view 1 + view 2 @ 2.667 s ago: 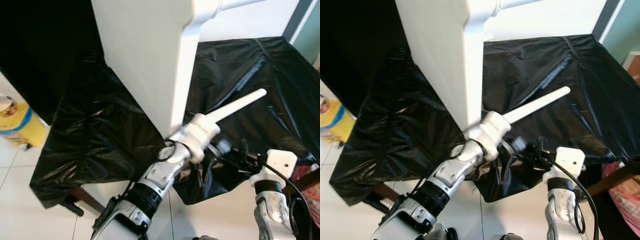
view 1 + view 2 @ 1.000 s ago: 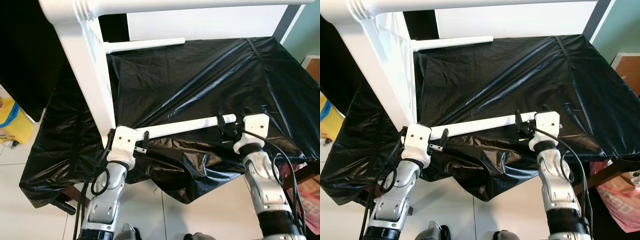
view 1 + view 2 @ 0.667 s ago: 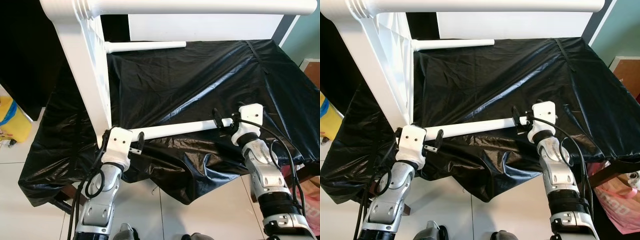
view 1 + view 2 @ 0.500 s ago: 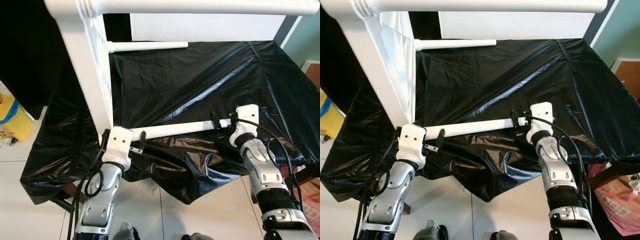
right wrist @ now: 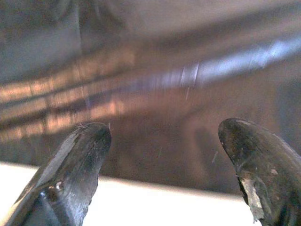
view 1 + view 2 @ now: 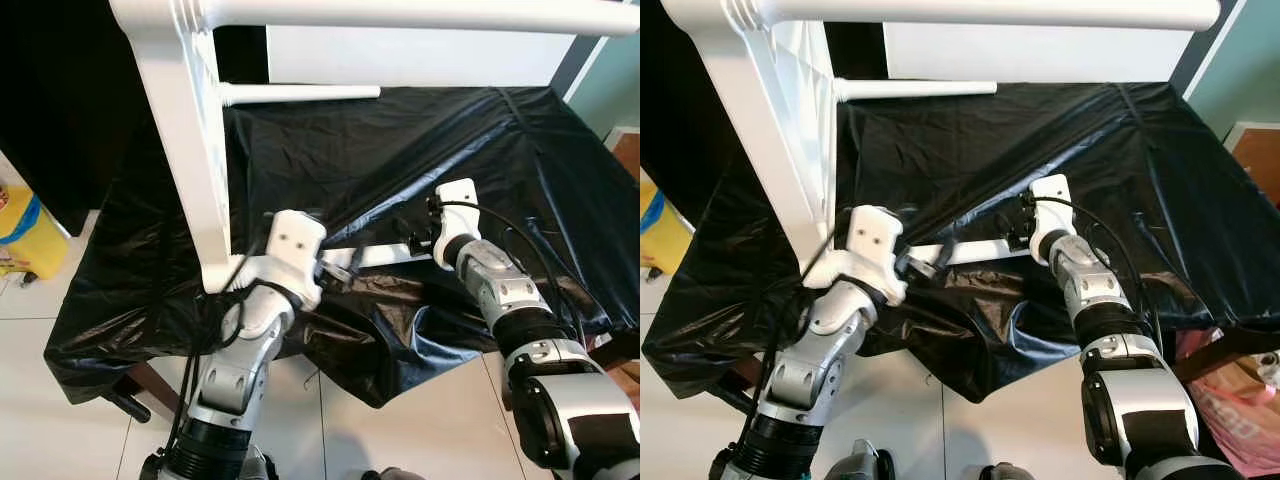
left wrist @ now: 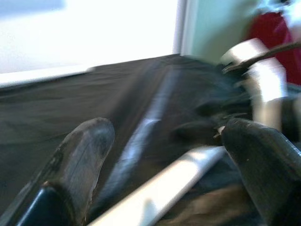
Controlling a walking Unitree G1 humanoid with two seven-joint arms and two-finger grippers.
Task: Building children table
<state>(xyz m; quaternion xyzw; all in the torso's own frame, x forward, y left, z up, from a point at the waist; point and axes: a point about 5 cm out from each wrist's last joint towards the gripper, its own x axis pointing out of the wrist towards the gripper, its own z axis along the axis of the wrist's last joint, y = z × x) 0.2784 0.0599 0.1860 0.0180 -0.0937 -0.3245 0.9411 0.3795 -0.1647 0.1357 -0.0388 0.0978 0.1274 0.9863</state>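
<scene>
Left eye view: white children's table frame (image 6: 190,150) stands tipped up at the left of the worktop (image 6: 420,150), which is draped in crinkled black plastic sheet (image 6: 330,340). The white tabletop, seen edge-on, runs from upper left down toward the near edge. A long white table leg (image 6: 420,14) crosses the upper frame left to right, cut off at the right edge. A second, shorter white leg (image 6: 300,93) juts rightward from the tabletop, further back.

White table leg, joined to the tabletop's near corner, lies low over the plastic near the front edge, long axis roughly left-right, rising slightly toward the right. Its left end shows to the left of the left arm's white wrist housing; its right end is hidden behind the right end effector.

Left end effector (image 7: 164,155): in the left wrist view, the two black fingers (image 7: 84,150) stand wide apart, the leg passing between them at a slant, touching neither that I can see. Image blurred.

Right end effector (image 5: 164,155): in the right wrist view, fingers (image 5: 80,160) spread wide, a white surface along the near edge between them, black plastic beyond. Blurred; contact with the leg cannot be told. In the left eye view it sits at the leg's right end (image 6: 420,240), fingers hard to make out.

Yellow container (image 6: 25,235) on the tiled floor (image 6: 30,370) at far left, cut off by the frame edge.
</scene>
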